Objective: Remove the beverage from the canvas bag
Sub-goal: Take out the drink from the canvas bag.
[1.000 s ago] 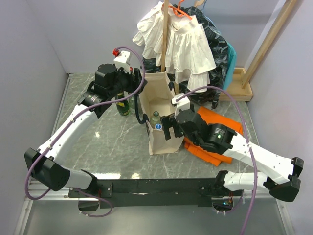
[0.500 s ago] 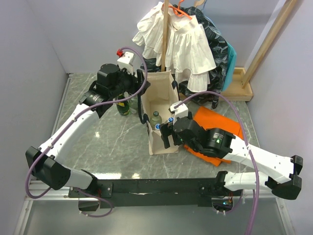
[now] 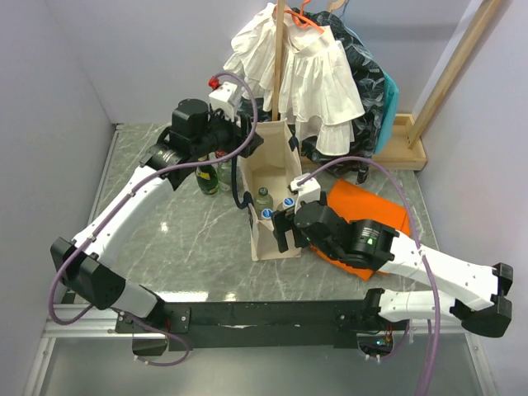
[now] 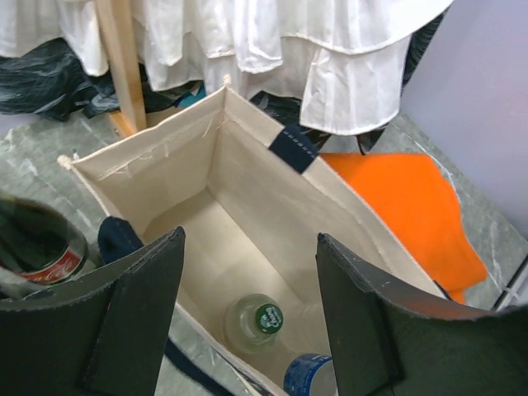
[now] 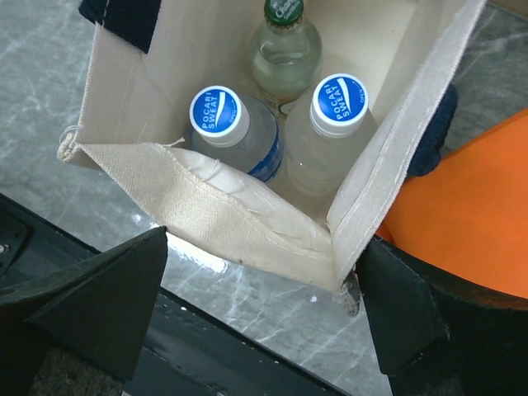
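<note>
The cream canvas bag (image 3: pixel 276 177) stands open at mid-table, with navy handles. Inside stand a green-capped clear bottle (image 3: pixel 263 195) and two blue-capped Pocari Sweat bottles (image 3: pixel 267 213). My left gripper (image 3: pixel 246 142) is open and empty above the bag's far left rim; its view looks down on the green cap (image 4: pixel 266 318) and one blue cap (image 4: pixel 309 373). My right gripper (image 3: pixel 285 229) is open and empty above the bag's near end. Its view shows the bag's near wall (image 5: pixel 239 219), both blue caps (image 5: pixel 219 115) and the green-capped bottle (image 5: pixel 283 41).
A flat orange cloth (image 3: pixel 367 214) lies right of the bag. A dark green bottle (image 3: pixel 208 177) stands left of it, under my left arm. White garments (image 3: pixel 297 74) hang on a wooden rack behind the bag. Grey walls close in both sides.
My left gripper has moved right and up to hang over the bag's far rim. My right gripper has shifted slightly nearer, over the bag's near end. The bag and bottles have not moved.
</note>
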Action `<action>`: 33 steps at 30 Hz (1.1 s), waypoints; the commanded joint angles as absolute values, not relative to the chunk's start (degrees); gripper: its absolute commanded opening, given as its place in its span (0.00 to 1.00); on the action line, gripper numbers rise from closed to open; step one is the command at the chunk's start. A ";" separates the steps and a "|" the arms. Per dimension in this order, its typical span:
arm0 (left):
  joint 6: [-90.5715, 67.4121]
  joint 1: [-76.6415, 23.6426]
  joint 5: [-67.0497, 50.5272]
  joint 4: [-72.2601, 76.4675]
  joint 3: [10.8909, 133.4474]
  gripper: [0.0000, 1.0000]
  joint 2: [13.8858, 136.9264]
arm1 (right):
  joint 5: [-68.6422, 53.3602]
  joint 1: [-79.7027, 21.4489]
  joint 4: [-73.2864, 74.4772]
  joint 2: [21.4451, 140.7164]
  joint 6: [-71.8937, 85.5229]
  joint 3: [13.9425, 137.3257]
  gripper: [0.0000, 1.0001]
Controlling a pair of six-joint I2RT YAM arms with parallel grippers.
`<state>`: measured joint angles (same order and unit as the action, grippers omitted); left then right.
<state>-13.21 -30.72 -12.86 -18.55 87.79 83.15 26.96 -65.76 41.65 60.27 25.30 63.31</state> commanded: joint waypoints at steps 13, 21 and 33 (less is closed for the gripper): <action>-11.16 -32.52 -12.66 -28.04 97.92 0.74 92.29 | 27.51 -66.45 41.66 58.36 27.51 59.33 1.00; -11.16 -32.61 -11.87 -26.72 98.00 0.76 91.76 | 30.76 -66.45 43.59 56.52 25.93 65.91 1.00; -11.43 -32.52 -13.36 -25.31 97.73 0.79 92.37 | 39.36 -66.45 38.06 59.85 16.53 71.72 1.00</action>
<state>-11.51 -32.34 -12.21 -27.73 97.23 93.34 34.22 -66.02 41.87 58.11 20.97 70.30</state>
